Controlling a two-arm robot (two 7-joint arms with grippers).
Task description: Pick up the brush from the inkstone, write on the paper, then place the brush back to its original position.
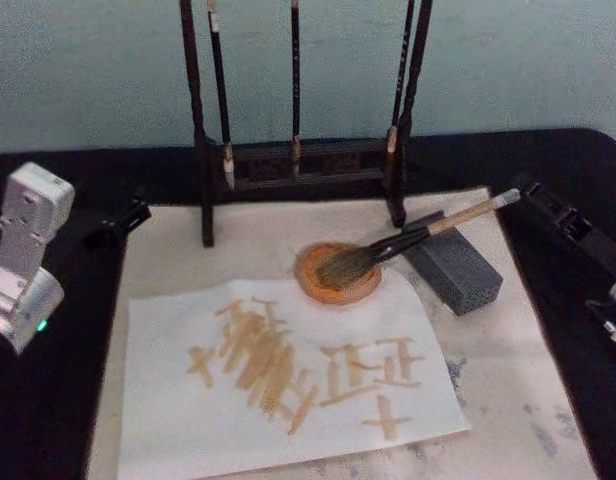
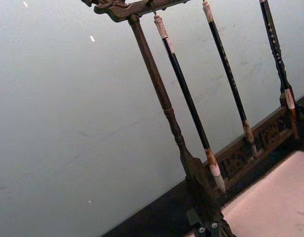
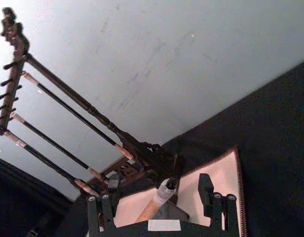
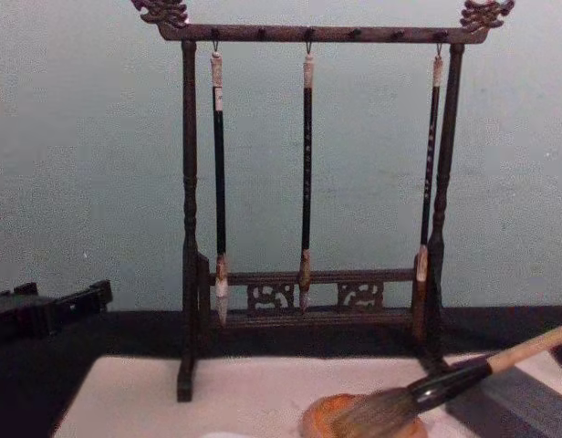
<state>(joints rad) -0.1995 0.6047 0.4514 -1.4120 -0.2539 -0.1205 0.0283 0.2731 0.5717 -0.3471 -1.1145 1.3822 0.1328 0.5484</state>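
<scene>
The brush (image 1: 420,234) lies slanted, its bushy head on the round orange-brown inkstone (image 1: 316,280) and its tan handle propped on a grey block (image 1: 456,268). From the chest it shows as the brush (image 4: 450,382) over the inkstone (image 4: 319,418). My right gripper (image 1: 529,189) is open at the handle's far end. In the right wrist view, the handle tip (image 3: 162,191) sits between the spread fingers (image 3: 96,210) of the right gripper (image 3: 158,198). The paper (image 1: 163,410) lies in front of the inkstone and carries several tan strokes. My left gripper (image 1: 116,221) rests at the mat's far left corner.
A dark wooden rack (image 1: 205,150) with three slim hanging brushes (image 4: 307,182) stands behind the inkstone. The paper lies on a cream felt mat (image 1: 533,400) over a black table. The left gripper (image 4: 53,308) shows low at the chest view's left edge.
</scene>
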